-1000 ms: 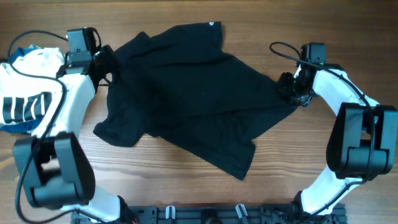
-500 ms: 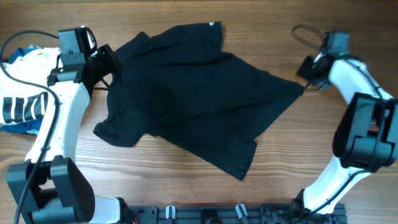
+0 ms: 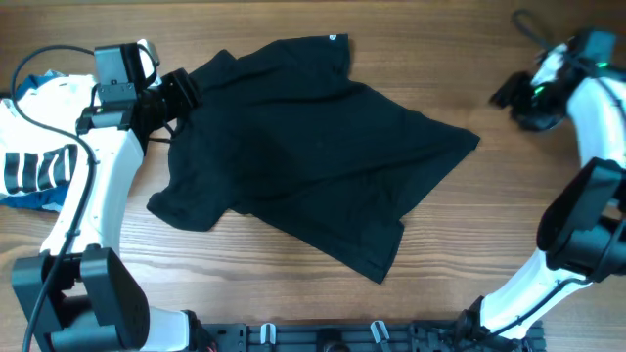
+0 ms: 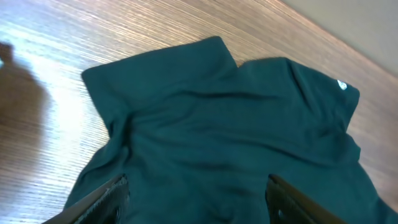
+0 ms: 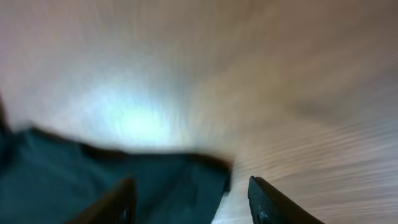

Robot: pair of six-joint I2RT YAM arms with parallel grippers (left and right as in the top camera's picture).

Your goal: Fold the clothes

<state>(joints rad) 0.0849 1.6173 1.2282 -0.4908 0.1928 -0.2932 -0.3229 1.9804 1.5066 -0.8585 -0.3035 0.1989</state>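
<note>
The black T-shirt [image 3: 313, 156] lies crumpled and partly spread in the middle of the wooden table, with its white neck tag [image 3: 335, 39] at the far edge. My left gripper [image 3: 182, 91] hovers open over the shirt's upper left part. In the left wrist view the shirt [image 4: 224, 137] fills the space under the left gripper [image 4: 198, 200], and the tag [image 4: 341, 86] shows at the right. My right gripper [image 3: 509, 94] is open and empty, up and to the right of the shirt's right corner [image 3: 472, 140]. The right wrist view is blurred and shows that corner [image 5: 186, 180] below the right gripper [image 5: 193, 202].
A white garment with black stripes [image 3: 39, 156] lies on a blue garment [image 3: 22, 200] at the table's left edge, under my left arm. A black cable [image 3: 533, 20] loops near the far right corner.
My right gripper let go of the shirt's right corner and drew away up and to the right. That corner now lies stretched out to the right. My left gripper shifted slightly right.
</note>
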